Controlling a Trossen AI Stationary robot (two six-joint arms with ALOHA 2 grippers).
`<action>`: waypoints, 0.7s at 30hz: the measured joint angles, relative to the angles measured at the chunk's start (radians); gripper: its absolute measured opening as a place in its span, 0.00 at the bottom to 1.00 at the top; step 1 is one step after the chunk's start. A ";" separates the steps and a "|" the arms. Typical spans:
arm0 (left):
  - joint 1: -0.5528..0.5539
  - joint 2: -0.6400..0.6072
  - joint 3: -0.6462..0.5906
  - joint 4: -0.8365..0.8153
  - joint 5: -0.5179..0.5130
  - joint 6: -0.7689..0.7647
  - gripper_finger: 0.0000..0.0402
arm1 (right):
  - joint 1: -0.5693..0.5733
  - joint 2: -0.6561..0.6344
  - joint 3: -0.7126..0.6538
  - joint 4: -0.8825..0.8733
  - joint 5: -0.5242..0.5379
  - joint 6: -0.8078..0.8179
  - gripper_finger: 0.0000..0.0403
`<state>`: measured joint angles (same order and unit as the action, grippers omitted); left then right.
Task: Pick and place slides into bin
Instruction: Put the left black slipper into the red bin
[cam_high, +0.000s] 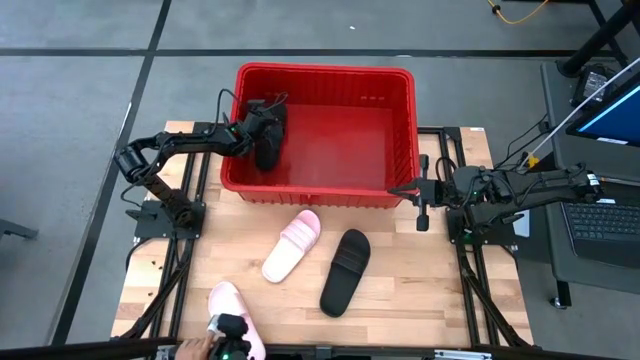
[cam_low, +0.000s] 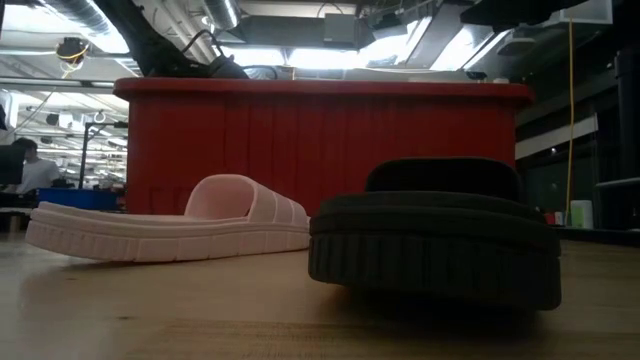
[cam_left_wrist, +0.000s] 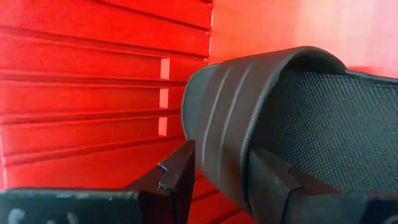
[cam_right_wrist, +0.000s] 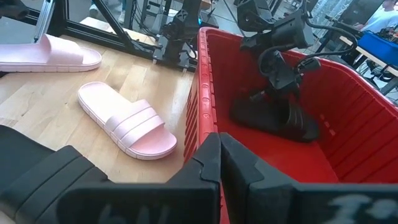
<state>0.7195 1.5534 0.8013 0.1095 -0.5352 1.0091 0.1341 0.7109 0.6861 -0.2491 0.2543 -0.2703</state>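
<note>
1. Pale wooden planks are forming the tabletop (cam_high: 400, 290), which is sitting on a grey floor with dark seams, and a large rectangular red plastic bin with ribbed, slotted sides (cam_high: 400, 130) is standing across its far edge.
2. Reaching into the bin's left part, the left gripper (cam_left_wrist: 221, 180) is part open around the wide strap of a black open-toe slide sandal (cam_high: 268, 135), one finger (cam_left_wrist: 177, 171) outside the strap and the other under it.
3. That black sandal is lying inside the bin, near its left wall.
4. Waiting just beside the bin's right front corner, the right gripper (cam_high: 405, 189) is keeping its fingers pressed together on nothing.
5. On the bare table in front of the bin, a pale pink slide sandal (cam_high: 291, 246) and a second black slide sandal (cam_high: 346, 271) are lying side by side, apart.
6. Another pale pink sandal (cam_high: 232, 305) is resting at the table's near edge.
</note>
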 joint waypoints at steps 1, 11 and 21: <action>-0.002 0.000 0.001 -0.001 -0.001 0.012 0.31 | 0.000 0.000 0.000 0.000 0.000 0.000 0.01; -0.007 0.000 0.147 -0.223 0.044 -0.017 0.29 | 0.000 0.000 0.000 0.006 0.000 0.000 0.01; -0.007 0.000 0.155 -0.308 0.044 -0.019 0.29 | 0.000 0.000 0.000 -0.011 0.000 0.000 0.01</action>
<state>0.7128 1.5532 0.9562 -0.1986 -0.4908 0.9902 0.1337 0.7113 0.6861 -0.2604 0.2539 -0.2699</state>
